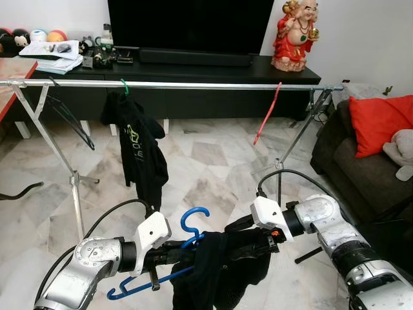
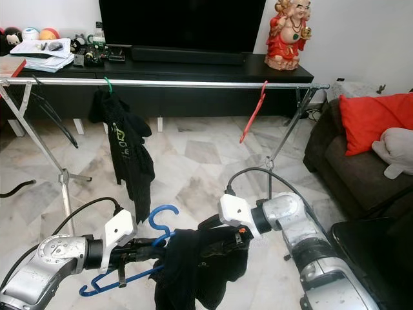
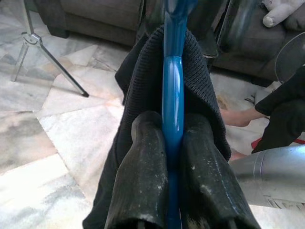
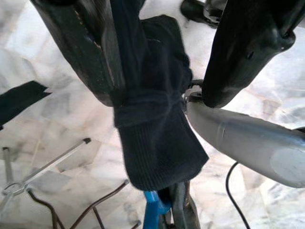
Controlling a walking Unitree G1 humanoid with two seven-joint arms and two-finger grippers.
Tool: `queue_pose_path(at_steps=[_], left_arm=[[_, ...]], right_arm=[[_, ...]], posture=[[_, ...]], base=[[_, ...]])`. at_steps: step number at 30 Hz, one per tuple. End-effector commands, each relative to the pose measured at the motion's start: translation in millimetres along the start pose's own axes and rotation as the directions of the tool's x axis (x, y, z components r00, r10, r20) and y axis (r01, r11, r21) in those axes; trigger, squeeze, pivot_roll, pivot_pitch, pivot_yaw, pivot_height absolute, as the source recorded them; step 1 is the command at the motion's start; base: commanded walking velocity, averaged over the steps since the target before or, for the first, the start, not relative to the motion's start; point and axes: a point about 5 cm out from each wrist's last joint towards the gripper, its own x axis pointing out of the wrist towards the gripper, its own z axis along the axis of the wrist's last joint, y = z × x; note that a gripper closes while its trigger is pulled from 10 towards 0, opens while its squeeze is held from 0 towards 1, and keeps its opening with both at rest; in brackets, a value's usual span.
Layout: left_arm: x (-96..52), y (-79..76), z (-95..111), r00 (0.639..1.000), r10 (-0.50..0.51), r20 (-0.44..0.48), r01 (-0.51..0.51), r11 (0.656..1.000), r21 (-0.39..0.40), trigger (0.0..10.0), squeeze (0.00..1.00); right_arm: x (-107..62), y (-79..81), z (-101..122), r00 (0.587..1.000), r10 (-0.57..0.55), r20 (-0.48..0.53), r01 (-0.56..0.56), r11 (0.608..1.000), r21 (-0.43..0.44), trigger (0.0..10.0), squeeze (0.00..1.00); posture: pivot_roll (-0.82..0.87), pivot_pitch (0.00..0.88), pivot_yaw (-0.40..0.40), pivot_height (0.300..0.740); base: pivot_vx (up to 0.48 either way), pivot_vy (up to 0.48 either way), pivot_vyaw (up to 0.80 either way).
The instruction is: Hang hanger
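A blue hanger [image 1: 193, 223] is held low in front of me with a black garment [image 1: 219, 271] draped over it. My left gripper [image 1: 179, 254] is shut on the hanger's blue bar [image 3: 172, 95], pads [image 3: 143, 157] on either side. My right gripper [image 1: 250, 234] reaches into the garment from the right. Its fingers [image 4: 76, 47] stand wide apart, with a fold of the black cloth [image 4: 152, 129] hanging between them against one finger. The silver rail [image 1: 193, 84] of the clothes rack runs across, well above and beyond both grippers.
On the rail hang a green hanger with a black top [image 1: 139, 148], a bare red hanger [image 1: 268, 113] and a bare black hanger [image 1: 71, 119]. The rack's legs [image 1: 76, 187] stand on the marble floor. A dark sofa with a red cushion [image 1: 377, 123] is at right.
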Motion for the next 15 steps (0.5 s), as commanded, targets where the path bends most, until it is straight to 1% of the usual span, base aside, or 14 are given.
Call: queue_pose_path(at_steps=[1,4,9,13,15], left_arm=[[5.0,1.0,12.4,0.999,-0.013,0.036,0.012,0.999,0.037,10.0,0.0],[5.6,1.6,12.8,0.999,-0.015,0.034,0.014,0.999,0.042,10.0,0.0],[5.5,1.4,13.3,0.999,-0.018,0.032,0.016,0.999,0.042,10.0,0.0],[5.7,1.3,13.4,0.999,-0.017,0.032,0.016,0.999,0.043,10.0,0.0],[5.8,1.5,13.8,0.999,-0.014,0.032,0.012,0.999,0.044,10.0,0.0]], right_arm=[[-0.5,0.6,-2.2,0.999,0.017,-0.033,-0.017,1.0,-0.006,10.0,0.0],[3.0,0.8,-6.0,0.999,0.0,-0.051,0.0,1.0,0.001,10.0,0.0],[7.2,-2.0,-4.9,0.999,-0.041,-0.023,0.041,0.999,0.015,10.0,0.0],[13.7,-5.2,-3.9,0.993,-0.112,-0.032,0.111,0.993,-0.027,10.0,0.0],[16.0,-8.7,-0.4,0.988,-0.157,-0.011,0.156,0.987,-0.033,10.0,0.0]], posture=[[0.11,0.019,-0.151,0.74],[0.11,0.019,-0.153,0.74],[0.12,0.022,-0.154,0.74],[0.12,0.028,-0.157,0.74],[0.13,0.034,-0.159,0.74]], base=[[0.0,0.0,0.0],[0.0,0.0,0.0],[0.0,0.0,0.0],[0.0,0.0,0.0],[0.0,0.0,0.0]])
